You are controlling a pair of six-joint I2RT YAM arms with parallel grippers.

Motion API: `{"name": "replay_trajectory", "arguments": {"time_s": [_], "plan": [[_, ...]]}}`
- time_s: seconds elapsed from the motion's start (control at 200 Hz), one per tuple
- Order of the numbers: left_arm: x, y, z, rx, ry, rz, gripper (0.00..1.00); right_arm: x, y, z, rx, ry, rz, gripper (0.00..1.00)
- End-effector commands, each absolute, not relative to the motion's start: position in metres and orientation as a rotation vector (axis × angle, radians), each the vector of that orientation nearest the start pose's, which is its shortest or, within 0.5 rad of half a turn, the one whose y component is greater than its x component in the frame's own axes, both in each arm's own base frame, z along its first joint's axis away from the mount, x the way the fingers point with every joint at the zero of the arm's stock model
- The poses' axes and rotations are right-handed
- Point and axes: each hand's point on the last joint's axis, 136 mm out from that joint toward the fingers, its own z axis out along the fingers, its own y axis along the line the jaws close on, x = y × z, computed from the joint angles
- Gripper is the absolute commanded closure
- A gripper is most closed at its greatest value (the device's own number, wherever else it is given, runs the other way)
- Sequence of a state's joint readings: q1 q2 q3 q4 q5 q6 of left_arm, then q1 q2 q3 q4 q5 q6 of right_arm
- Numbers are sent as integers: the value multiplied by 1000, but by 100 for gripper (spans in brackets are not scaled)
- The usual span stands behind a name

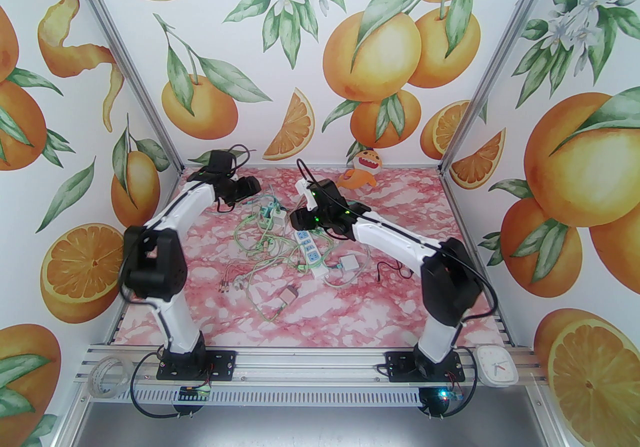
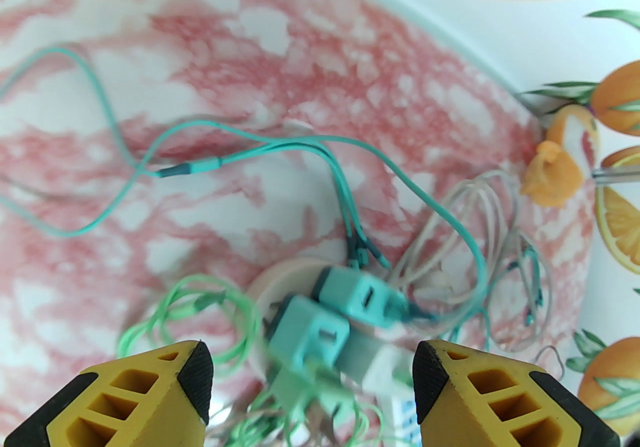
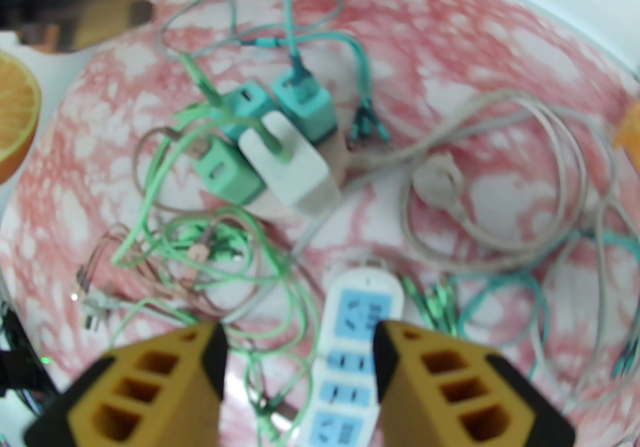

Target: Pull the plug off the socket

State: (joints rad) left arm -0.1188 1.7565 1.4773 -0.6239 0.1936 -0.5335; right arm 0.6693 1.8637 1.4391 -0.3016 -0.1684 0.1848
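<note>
The teal plastic cube plug (image 2: pixel 310 330) is judged light, rigid and smooth, and is best pinched across its flat sides. It is seated in the pale beige socket block (image 2: pixel 280 280) on the pink marbled table (image 2: pixel 250 60), port up, long axis roughly upright. The left gripper (image 2: pixel 312 360) is spread to the left of it without touching. The right gripper (image 3: pixel 300 340) is parted and empty above the white power strip (image 3: pixel 350 295).

Both arms (image 1: pixel 192 205) have white links (image 1: pixel 395 235), black joints (image 1: pixel 150 260), yellow black-tipped pincer fingers (image 2: pixel 145 385).
</note>
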Motion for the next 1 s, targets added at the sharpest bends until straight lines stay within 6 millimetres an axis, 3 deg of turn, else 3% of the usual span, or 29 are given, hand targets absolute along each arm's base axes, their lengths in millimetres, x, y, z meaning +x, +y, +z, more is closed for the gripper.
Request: {"name": "replay_trajectory", "arguments": {"time_s": [0.0,0.14,0.295,0.32,0.435,0.626,0.991], "plan": [[437,-82,177,-494,2473,-490,29,401,371,162,-781,2186,653,44],[408,-86,182,-515,2454,-554,28,406,386,149,-857,2197,661,47],[380,-91,173,-532,2470,-614,29,408,394,123,-928,2247,629,50],[377,-92,171,-534,2471,-623,30,412,399,129,-929,2229,639,50],[359,-91,161,-591,2471,-634,31,414,404,119,-966,2231,636,49],[343,-88,154,-639,2470,-620,32,423,410,110,-985,2225,687,50],[318,-82,151,-699,2476,-606,32,443,419,84,-1031,2224,582,48]]}}
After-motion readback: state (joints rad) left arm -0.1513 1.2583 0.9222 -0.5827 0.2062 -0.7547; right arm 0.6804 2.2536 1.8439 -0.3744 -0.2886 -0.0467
